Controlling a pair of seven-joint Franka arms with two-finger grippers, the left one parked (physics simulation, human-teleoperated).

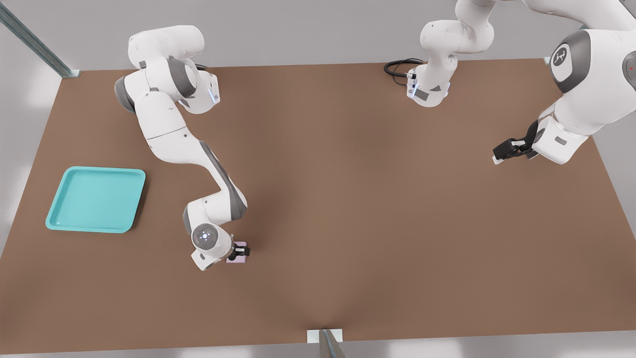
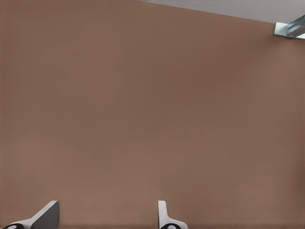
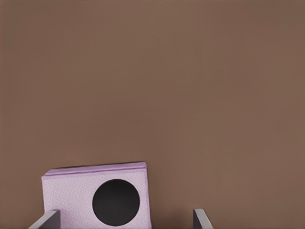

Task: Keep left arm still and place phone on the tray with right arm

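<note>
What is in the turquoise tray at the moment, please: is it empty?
Empty. The tray shows only bare turquoise floor; the phone lies on the table, under the gripper, well to the front view's right.

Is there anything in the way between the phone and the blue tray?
Nothing visible. The phone lies on the table under the right arm's gripper. Only bare tabletop shows between it and the turquoise tray, toward the front view's left.

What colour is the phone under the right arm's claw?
Pale pink-lilac phone with a black round lens, clearest in the right wrist view; the claw straddles it.
</note>
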